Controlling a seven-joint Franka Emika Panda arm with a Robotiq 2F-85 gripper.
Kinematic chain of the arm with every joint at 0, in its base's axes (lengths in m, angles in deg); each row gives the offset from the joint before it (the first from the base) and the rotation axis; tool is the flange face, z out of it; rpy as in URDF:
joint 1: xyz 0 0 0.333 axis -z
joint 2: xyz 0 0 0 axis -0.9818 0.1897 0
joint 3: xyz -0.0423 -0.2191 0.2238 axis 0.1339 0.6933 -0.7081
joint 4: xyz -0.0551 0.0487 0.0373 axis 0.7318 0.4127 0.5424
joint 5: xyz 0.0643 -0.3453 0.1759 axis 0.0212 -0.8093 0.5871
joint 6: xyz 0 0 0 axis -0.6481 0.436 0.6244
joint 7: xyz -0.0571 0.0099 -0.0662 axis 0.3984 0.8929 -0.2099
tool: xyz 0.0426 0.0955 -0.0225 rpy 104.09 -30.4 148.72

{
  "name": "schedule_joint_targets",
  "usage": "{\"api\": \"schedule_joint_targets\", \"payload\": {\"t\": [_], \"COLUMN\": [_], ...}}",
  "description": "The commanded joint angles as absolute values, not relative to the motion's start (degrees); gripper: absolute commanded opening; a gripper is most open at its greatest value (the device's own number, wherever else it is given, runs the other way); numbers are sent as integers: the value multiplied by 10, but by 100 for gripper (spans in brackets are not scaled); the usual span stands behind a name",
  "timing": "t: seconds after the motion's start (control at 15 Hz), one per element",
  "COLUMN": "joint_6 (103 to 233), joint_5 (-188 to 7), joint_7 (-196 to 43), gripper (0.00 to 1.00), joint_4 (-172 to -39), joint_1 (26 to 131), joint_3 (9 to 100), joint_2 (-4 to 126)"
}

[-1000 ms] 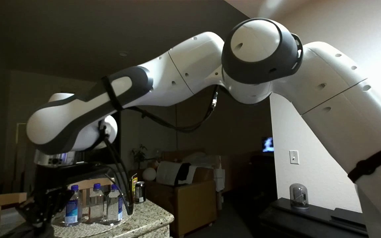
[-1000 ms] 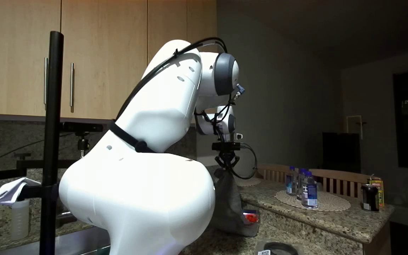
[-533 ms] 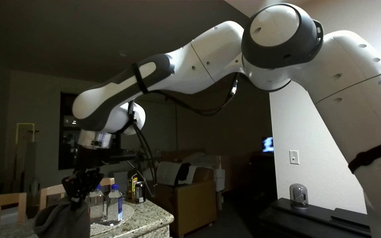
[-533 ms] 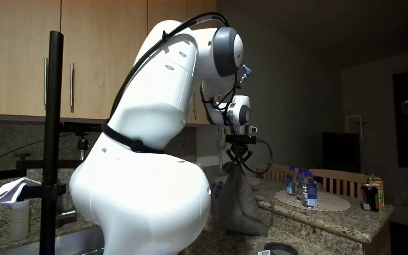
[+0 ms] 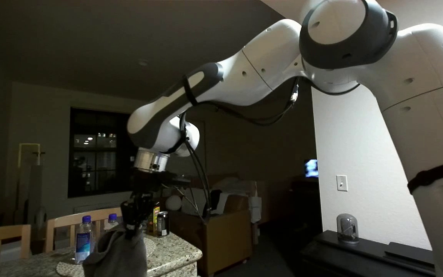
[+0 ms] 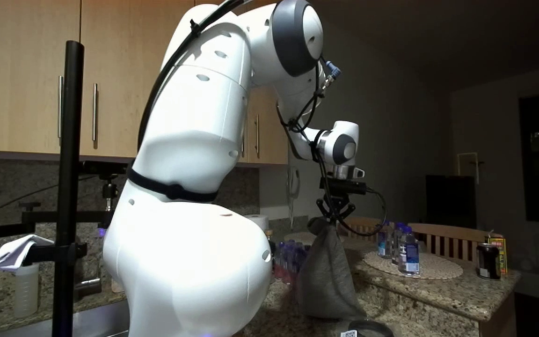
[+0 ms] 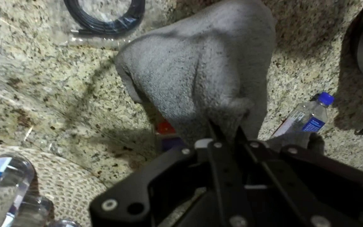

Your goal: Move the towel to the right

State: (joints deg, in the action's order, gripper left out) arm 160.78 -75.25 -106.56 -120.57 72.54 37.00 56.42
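Note:
The grey towel (image 6: 328,276) hangs from my gripper (image 6: 334,219) in both exterior views. It is pinched near its top and spreads wider below. In an exterior view, the towel (image 5: 119,256) hangs in front of the stone counter, its lower end cut off by the frame. In the wrist view, the black fingers (image 7: 228,134) are closed on the towel (image 7: 213,63), with cloth between their tips. The towel's lower end is close above the lower counter; I cannot tell whether it touches.
Water bottles (image 6: 410,252) stand on a woven mat (image 6: 442,271) on the raised counter, beside a black can (image 6: 488,262). More bottles (image 6: 293,257) stand behind the towel. A bagged black cable coil (image 7: 106,22) and a red item (image 7: 165,127) lie near the towel.
My gripper has moved right with the towel in both exterior views, and upward in one. The towel has come into sight there. Bottles behind it are uncovered, and the red packet is hidden.

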Motion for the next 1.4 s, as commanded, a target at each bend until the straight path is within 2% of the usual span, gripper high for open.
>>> {"api": "schedule_joint_targets", "payload": {"t": [0.0, 0.8, 1.33], "joint_6": [1610, 1590, 1486], "joint_5": [-711, -708, -706], "joint_7": [-1106, -1132, -1304], "gripper": [8, 8, 8], "joint_4": [-1252, -1254, -1176], "joint_1": [750, 780, 817], "joint_3": [383, 418, 429], "joint_2": [544, 554, 619]}}
